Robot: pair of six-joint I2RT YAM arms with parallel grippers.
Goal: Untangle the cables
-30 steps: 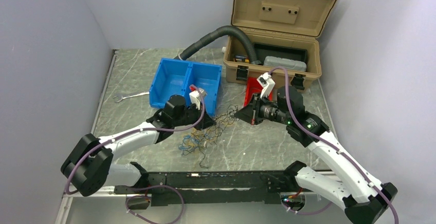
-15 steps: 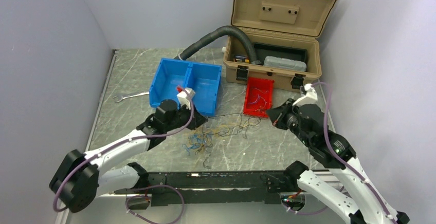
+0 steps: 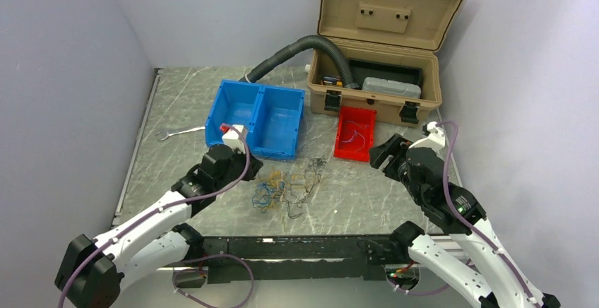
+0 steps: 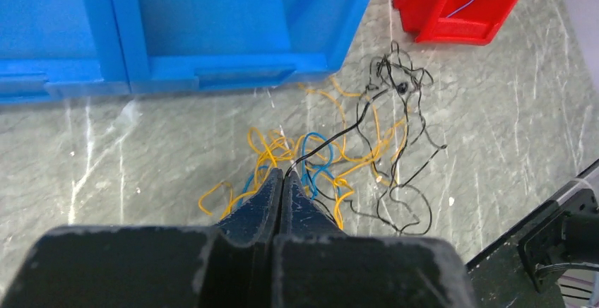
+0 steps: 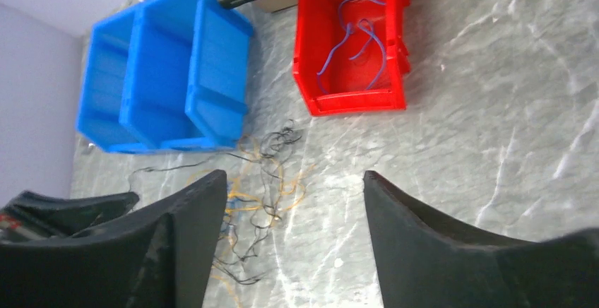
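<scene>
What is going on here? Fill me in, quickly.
Two robot arms are sorting out a tangle of thin cables on the table. The left pincer is shut at the tangle's left edge, with a black cable running out from between its tips. The right pincer is open and holds nothing, up over the table near the red bin, which has a few blue cables in it. The tangle lies in front of the blue bin.
</scene>
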